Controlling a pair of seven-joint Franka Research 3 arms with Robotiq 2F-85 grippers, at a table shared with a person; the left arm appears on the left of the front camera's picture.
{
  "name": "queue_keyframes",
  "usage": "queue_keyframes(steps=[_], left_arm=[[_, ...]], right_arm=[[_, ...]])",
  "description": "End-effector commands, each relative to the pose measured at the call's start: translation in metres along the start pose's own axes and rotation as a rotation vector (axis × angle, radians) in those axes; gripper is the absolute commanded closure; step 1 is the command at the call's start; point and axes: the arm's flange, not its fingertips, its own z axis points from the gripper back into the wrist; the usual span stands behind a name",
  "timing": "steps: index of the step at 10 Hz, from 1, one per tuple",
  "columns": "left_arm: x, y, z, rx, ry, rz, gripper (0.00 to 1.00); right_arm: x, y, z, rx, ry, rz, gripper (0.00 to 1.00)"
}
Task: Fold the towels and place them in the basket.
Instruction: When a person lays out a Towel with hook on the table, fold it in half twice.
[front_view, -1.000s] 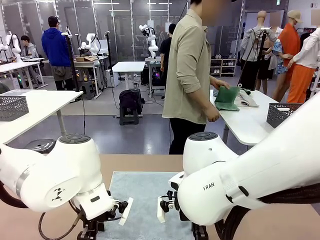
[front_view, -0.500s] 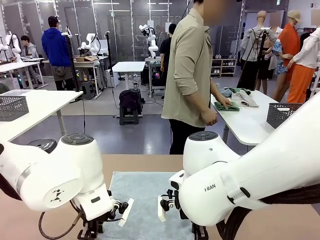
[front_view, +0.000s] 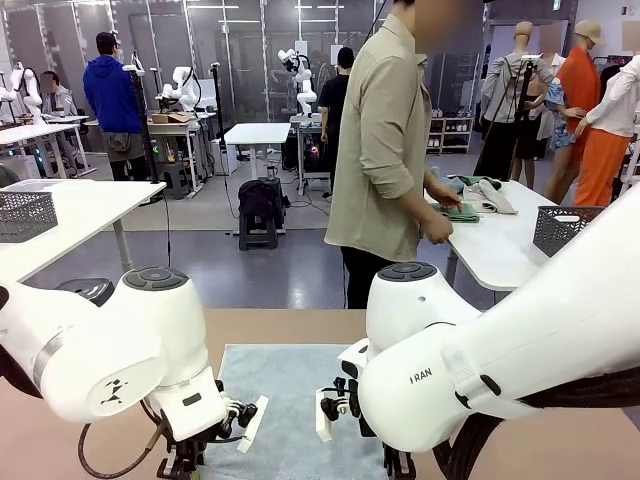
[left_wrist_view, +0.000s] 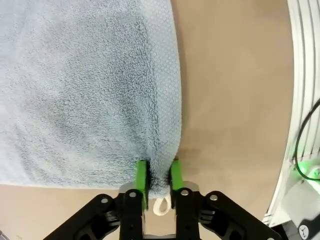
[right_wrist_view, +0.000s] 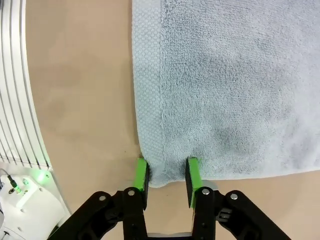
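A light blue-grey towel (front_view: 290, 400) lies flat on the tan table (front_view: 270, 325) between my two arms. In the left wrist view my left gripper (left_wrist_view: 158, 176) is shut on one towel corner (left_wrist_view: 160, 165), which bunches into a ridge between the green pads, its small loop (left_wrist_view: 161, 205) just behind them. In the right wrist view my right gripper (right_wrist_view: 167, 175) straddles another corner of the towel (right_wrist_view: 167, 167), the pads (right_wrist_view: 141, 172) still apart and the cloth flat between them. A dark grey mesh basket (front_view: 565, 228) stands on the white side table at the right.
A person (front_view: 385, 150) stands at the far side, turned to the side table (front_view: 500, 250), hands on folded green cloths (front_view: 460, 211). Another mesh basket (front_view: 25, 215) sits on a white table at the left. My robot bases (left_wrist_view: 300, 150) border the table edge.
Both arms have hardly moved over the towel's near corners. The person has laid the green cloth down on the side table and keeps handling it.
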Motion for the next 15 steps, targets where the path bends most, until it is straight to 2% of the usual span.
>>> queue_keyframes(steps=[1, 3, 4, 5, 8, 9, 10, 15], left_arm=[[-0.012, -0.028, -0.01, 0.034, 0.022, 0.005, 0.78], [-0.011, -0.027, -0.01, 0.037, 0.027, -0.001, 0.97], [-0.01, -0.027, -0.01, 0.038, 0.032, -0.004, 1.0], [-0.009, -0.028, -0.01, 0.037, 0.042, -0.003, 1.0], [-0.006, -0.026, -0.01, 0.056, 0.043, -0.01, 1.0], [-0.006, -0.024, -0.011, 0.069, 0.016, 0.007, 1.0], [0.004, -0.002, 0.0, 0.014, 0.021, -0.021, 1.0], [0.004, -0.002, 0.0, 0.014, 0.021, -0.021, 1.0]], right_arm=[[-0.011, 0.015, -0.012, -0.018, 0.02, -0.002, 0.61], [-0.01, 0.015, -0.012, -0.015, 0.022, -0.004, 0.81], [-0.01, 0.015, -0.011, -0.016, 0.024, -0.004, 0.92], [-0.01, 0.015, -0.01, -0.012, 0.024, -0.005, 1.0], [-0.011, 0.017, -0.009, -0.007, 0.018, 0.003, 1.0], [-0.012, 0.016, -0.009, -0.022, 0.008, -0.017, 1.0], [0.001, 0.0, 0.001, -0.003, -0.001, 0.002, 1.0], [0.001, 0.0, 0.001, -0.003, -0.001, 0.002, 1.0]])
